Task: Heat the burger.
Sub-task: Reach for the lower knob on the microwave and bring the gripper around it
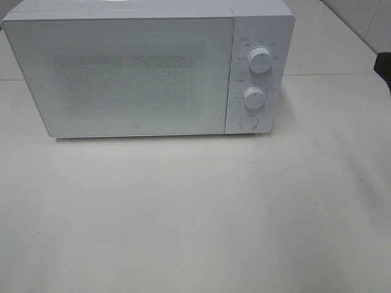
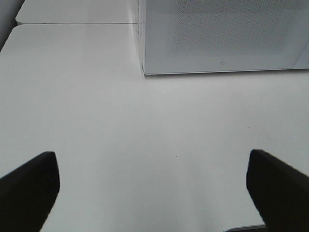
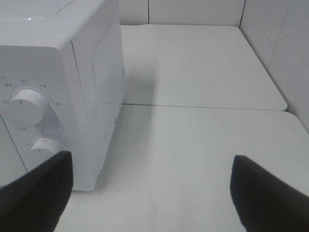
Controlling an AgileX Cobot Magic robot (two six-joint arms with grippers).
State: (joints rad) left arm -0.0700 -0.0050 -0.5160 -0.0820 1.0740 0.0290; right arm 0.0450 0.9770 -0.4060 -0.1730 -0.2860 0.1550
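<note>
microwave shut, both grippers wide open and empty, burger not in view

exterior high: white microwave (image 1: pixel 122 73) stands at the back of a white table (image 1: pixel 195 213), door (image 1: pixel 122 79) closed, its speckled window too frosted to see inside. control panel on the right side: upper knob (image 1: pixel 261 62), lower knob (image 1: pixel 253 96), round button (image 1: pixel 247 121) under them. part of a dark gripper (image 1: pixel 385 70) cuts in at the right edge. only this view shows the whole front and the button. no other gripper shows here.

left wrist: left gripper (image 2: pixel 150 159) hangs over bare table short of the microwave's left front corner. its black fingers (image 2: pixel 29 188) are spread far apart with nothing between them. the seam between two table tops runs beside the oven.

right wrist: right gripper (image 3: pixel 150 162) is near the microwave's right side, fingers (image 3: pixel 34 193) also spread wide, holding nothing. only this view shows the oven's plain side panel and white tiled walls (image 3: pixel 193 12) meeting in a corner.

burger: seen in no view, cannot tell where it is.
</note>
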